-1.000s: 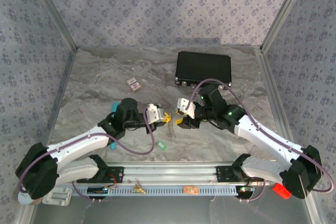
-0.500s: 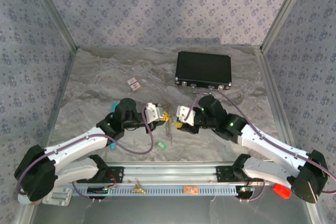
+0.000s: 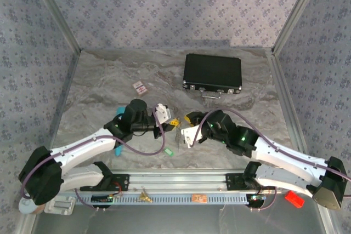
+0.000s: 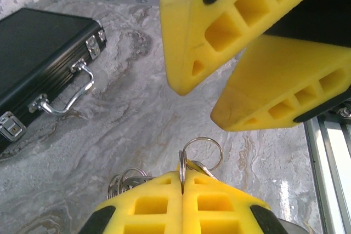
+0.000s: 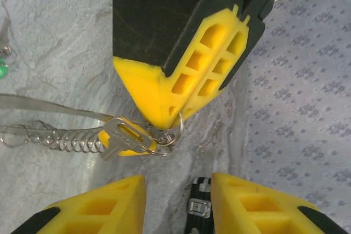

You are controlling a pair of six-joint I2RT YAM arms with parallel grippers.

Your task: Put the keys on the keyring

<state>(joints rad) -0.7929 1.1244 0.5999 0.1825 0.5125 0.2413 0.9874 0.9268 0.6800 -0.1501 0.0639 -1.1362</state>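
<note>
My left gripper [image 3: 169,120] is shut on the keyring [image 4: 181,164], a thin silvery ring seen edge-on between its pads in the left wrist view. A second wire ring [image 4: 202,152] hangs from it. In the right wrist view the yellow-headed key [image 5: 124,136] dangles at the left gripper's [image 5: 162,120] tips, with a silvery bumpy coil [image 5: 57,138] trailing left. The green-headed key [image 3: 168,150] lies on the table nearer the arm bases. My right gripper [image 3: 188,126] is open and faces the left one a short gap away. Nothing sits between its fingers [image 5: 93,209].
A black case [image 3: 213,73] with a metal handle lies at the back right. A small red-and-white card [image 3: 140,86] is at the back left. A teal pen [image 3: 117,149] pokes out under the left arm. Metal frame rails border the table.
The right gripper has turned a good way round, almost in place, jaws slightly narrower. The left gripper has shifted a little, still gripping.
</note>
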